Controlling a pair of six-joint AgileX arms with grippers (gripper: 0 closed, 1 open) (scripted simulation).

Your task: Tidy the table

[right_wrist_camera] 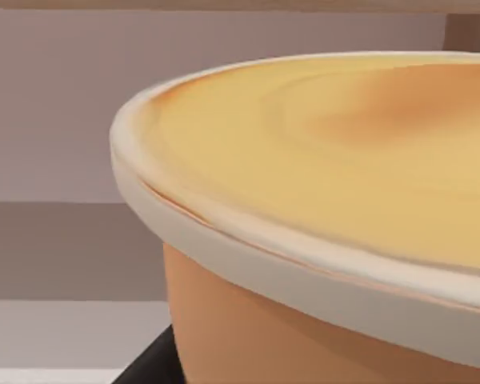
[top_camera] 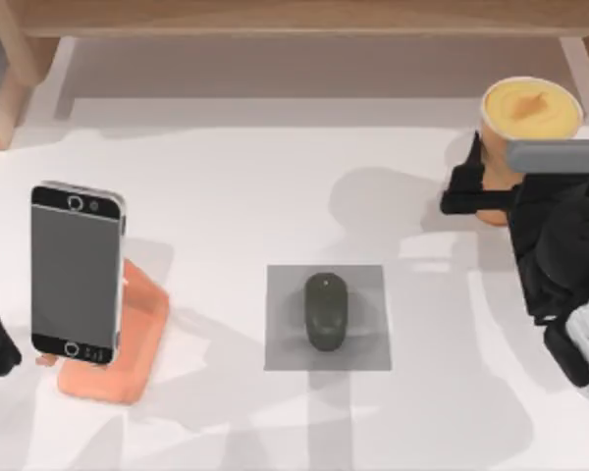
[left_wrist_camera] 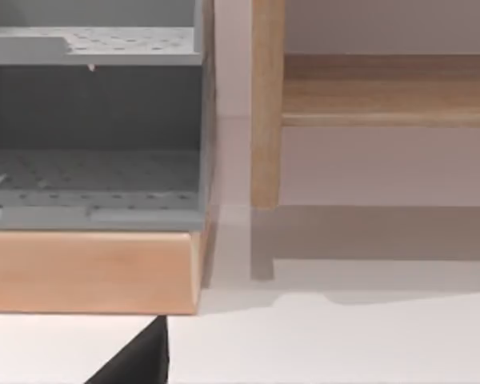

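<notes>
At the top view's left edge your left arm sits parked, low beside the phone; its wrist view looks at a grey perforated rack (left_wrist_camera: 92, 152) on a wooden base, next to a light wooden shelf (left_wrist_camera: 384, 88). Left pincer: can't tell how its fingers stand.

Next right, the phone (top_camera: 77, 272) leans upright on an orange stand (top_camera: 128, 339), screen up toward the camera.

Mid-table, a small grey square mat (top_camera: 328, 317) with a dark mouse (top_camera: 326, 311) lying on it, roughly centred.

Far right, a cup (top_camera: 530, 113) with a cream rim and orange-yellow top stands near the back edge. Your right pincer (top_camera: 481, 196) is at the cup's lower body, dark fingers against its left side and front; the right wrist view has the cup rim (right_wrist_camera: 304, 264) very close. Looks clamped on the cup, fingers narrowly apart by the cup's width.

All of this sits on the white table (top_camera: 236, 177), which spans the whole top view; the shelf runs along its back.
</notes>
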